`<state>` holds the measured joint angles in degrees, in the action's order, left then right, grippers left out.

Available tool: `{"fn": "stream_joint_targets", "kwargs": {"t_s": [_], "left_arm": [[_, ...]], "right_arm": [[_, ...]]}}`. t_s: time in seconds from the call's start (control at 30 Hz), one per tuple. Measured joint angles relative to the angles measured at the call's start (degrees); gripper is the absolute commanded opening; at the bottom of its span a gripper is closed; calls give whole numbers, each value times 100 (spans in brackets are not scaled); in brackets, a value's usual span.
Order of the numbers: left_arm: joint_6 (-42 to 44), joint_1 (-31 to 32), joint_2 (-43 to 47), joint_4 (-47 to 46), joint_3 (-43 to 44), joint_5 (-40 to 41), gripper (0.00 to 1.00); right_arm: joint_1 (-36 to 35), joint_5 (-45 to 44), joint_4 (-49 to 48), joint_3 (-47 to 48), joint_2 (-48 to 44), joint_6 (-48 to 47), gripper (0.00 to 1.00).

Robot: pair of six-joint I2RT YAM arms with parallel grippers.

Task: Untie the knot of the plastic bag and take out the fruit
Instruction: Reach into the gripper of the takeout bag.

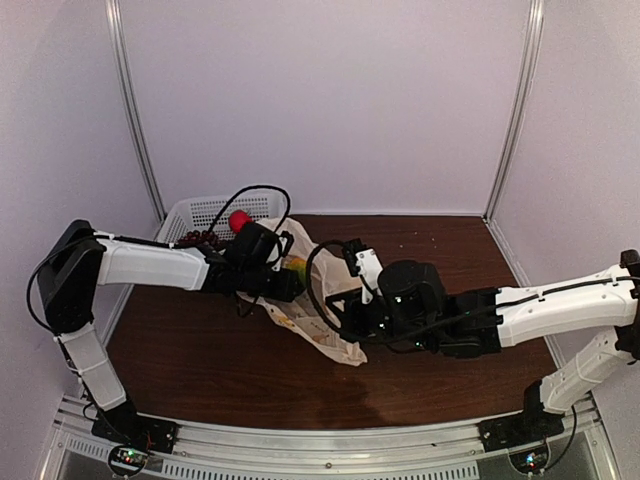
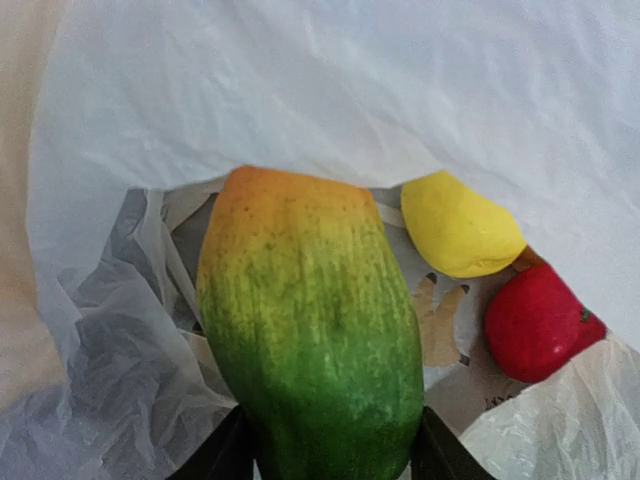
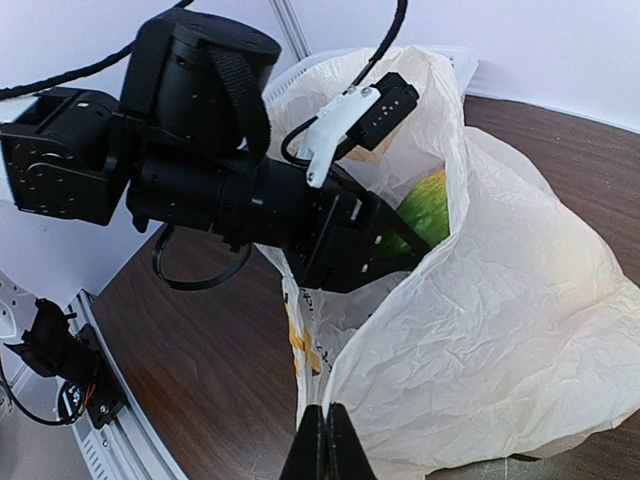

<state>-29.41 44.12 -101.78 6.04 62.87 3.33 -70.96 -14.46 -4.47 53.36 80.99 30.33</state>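
The cream plastic bag (image 1: 305, 325) lies on the table with its mouth open; the knot is out of view. My left gripper (image 2: 330, 458) reaches into the mouth, shut on a green-to-orange fruit (image 2: 310, 330) with a finger on each side. Deeper in the bag lie a yellow fruit (image 2: 460, 225) and a red fruit (image 2: 535, 320). In the right wrist view the held green fruit (image 3: 430, 208) shows at the bag's (image 3: 500, 330) opening. My right gripper (image 3: 325, 448) is shut on the bag's rim and holds it up.
A white perforated basket (image 1: 195, 212) stands at the back left, with a red fruit (image 1: 238, 220) and some dark small things (image 1: 200, 238) in it. White walls close in the back and sides. Both arms cross over the middle of the brown table (image 1: 200, 370).
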Motion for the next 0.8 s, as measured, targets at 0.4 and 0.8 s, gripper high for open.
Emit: {"fn": "stream_joint_targets", "kwargs": {"t_s": [0.4,0.8], "left_arm": [[205,24,1132,-175,-599,-872,51],[249,35,2197,-140,-1010,-1416,51]], "right_arm": [[61,-164,-39,-9,0,144,0],[90,-240,-63,-59,0,236,0]]}}
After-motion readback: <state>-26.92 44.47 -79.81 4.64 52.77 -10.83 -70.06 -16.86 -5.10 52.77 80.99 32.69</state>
